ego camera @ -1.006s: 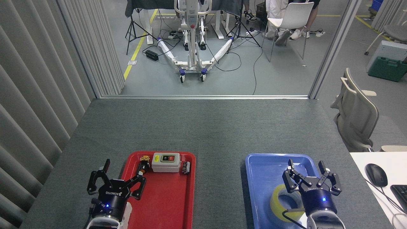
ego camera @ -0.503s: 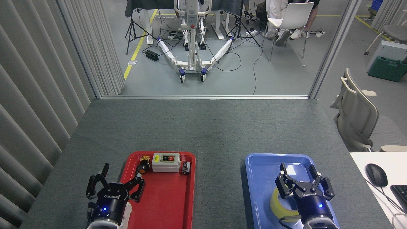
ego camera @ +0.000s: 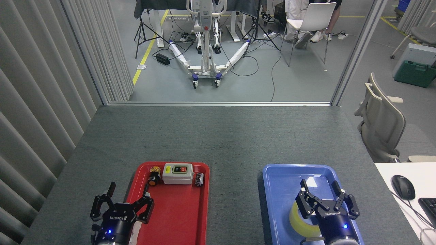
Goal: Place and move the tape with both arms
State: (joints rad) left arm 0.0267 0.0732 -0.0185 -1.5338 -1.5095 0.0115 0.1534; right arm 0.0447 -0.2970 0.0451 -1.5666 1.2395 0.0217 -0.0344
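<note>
tape [ego camera: 299,221]: yellow translucent roll lying flat in the blue tray [ego camera: 277,190], toward the tray's near end, at the near right part of the tabletop [ego camera: 218,136]; right side of roll hidden behind the gripper
right gripper [ego camera: 320,195]: over the blue tray, directly above the tape's right part, jaws spread wide, holding nothing; can't tell if any finger touches the roll
left gripper [ego camera: 126,199]: at the near left of the tabletop, straddling the left rim of the red tray [ego camera: 184,217], jaws spread, empty
red tray contents: grey switch box [ego camera: 177,173] with red and black buttons at the far end; small black-and-orange part [ego camera: 153,178] just left of it, small black part [ego camera: 199,179] just right of it; all well apart from the left gripper
trays: side by side along the near edge of the tabletop, red left, blue right, bare grey strip between
off the tabletop: mouse [ego camera: 403,187] and keyboard corner on a white desk at right; chair [ego camera: 379,122] beyond the right edge
</note>
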